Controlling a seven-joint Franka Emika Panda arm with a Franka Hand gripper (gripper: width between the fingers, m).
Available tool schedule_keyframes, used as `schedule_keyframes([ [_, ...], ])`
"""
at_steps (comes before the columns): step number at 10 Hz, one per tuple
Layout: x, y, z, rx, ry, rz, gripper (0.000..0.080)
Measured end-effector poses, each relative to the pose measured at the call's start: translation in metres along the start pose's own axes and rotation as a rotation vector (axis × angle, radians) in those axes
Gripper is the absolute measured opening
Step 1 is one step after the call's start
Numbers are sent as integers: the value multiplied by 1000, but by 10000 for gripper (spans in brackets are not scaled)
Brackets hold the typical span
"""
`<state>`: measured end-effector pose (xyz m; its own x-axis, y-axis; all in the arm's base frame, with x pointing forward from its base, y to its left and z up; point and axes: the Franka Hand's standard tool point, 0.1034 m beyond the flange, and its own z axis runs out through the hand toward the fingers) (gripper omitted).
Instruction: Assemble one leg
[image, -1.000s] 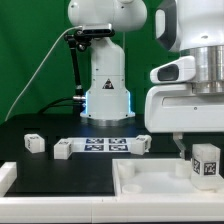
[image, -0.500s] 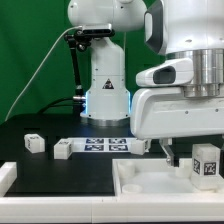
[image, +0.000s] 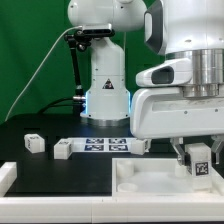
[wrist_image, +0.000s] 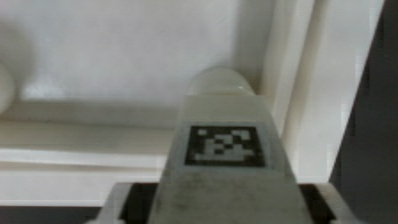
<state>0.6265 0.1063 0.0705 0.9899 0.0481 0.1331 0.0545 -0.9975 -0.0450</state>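
Gripper (image: 198, 166) clamped on one leg (image: 201, 158), a finger on each side of the small white block, tag face turned toward the exterior camera. Leg upright or close to it in that view, standing on the large white tabletop piece (image: 150, 190), toward the exterior view's right. Contact between leg and tabletop piece: leg resting on it. In the wrist view the leg (wrist_image: 222, 115) fills the middle of the picture, square black-and-white tag on its face, rounded end pointing at an inner corner of the tabletop piece (wrist_image: 107, 135), where its raised rim turns. Gripper (wrist_image: 221, 205) is seen only as dark fingers (wrist_image: 125, 203) flanking the block at the picture edge, pressed against its sides. Black table (image: 60, 170) carries the rest. Marker board (image: 105, 145) lies flat in the middle, in front of the arm's base (image: 106, 90). Two loose legs toward the exterior view's left: one (image: 35, 143) well clear of the marker board, the other (image: 64, 149) just beside the board's end. A further white block (image: 140, 146) sits at the board's other end, partly hidden by the arm's wrist housing. White part (image: 5, 178) at the exterior view's left edge, cut off by the frame; kind unclear. Green backdrop (image: 30, 50) behind.
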Motion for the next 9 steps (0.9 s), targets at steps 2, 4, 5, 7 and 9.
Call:
schedule_keyframes([
  [2,0,3,1,29,-3,227,293],
  [4,-1,3,3,57,2,510,293],
  [5,-1,0,3,62,6,642,293],
  [7,-2,-6,5,74,14,902,293],
  [9,-4,-9,6,71,14,1144,294],
])
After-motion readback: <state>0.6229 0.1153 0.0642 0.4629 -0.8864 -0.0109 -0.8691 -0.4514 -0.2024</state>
